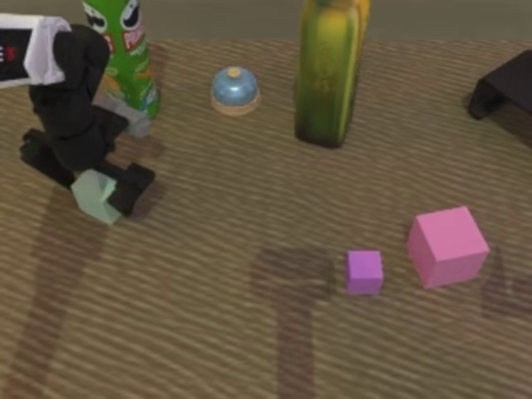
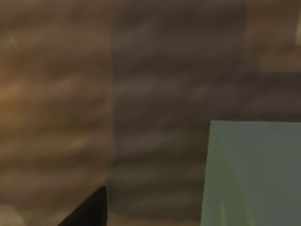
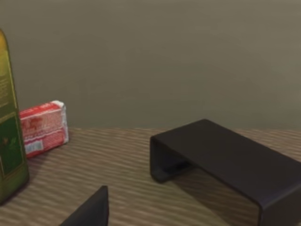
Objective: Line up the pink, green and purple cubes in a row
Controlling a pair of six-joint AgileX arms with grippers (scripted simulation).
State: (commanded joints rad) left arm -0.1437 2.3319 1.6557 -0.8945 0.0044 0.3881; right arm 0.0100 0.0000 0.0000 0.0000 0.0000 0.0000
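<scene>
The mint green cube (image 1: 96,197) sits at the table's far left, between the dark fingers of my left gripper (image 1: 88,176), which has come down around it and stands open. In the left wrist view the green cube (image 2: 254,174) fills one corner, with a gap between it and the one visible finger (image 2: 91,209). The small purple cube (image 1: 364,272) and the large pink cube (image 1: 446,245) stand side by side at the right front, a small gap between them. My right arm is out of the top view; its wrist view shows one finger (image 3: 91,209) above bare table.
A green chip can (image 1: 125,54), a blue-domed bell (image 1: 234,88) and a tall green-yellow bottle (image 1: 331,71) stand along the back. A black stand (image 1: 503,87) is at the back right, and a red-and-white packet (image 3: 43,128) lies to the left of it.
</scene>
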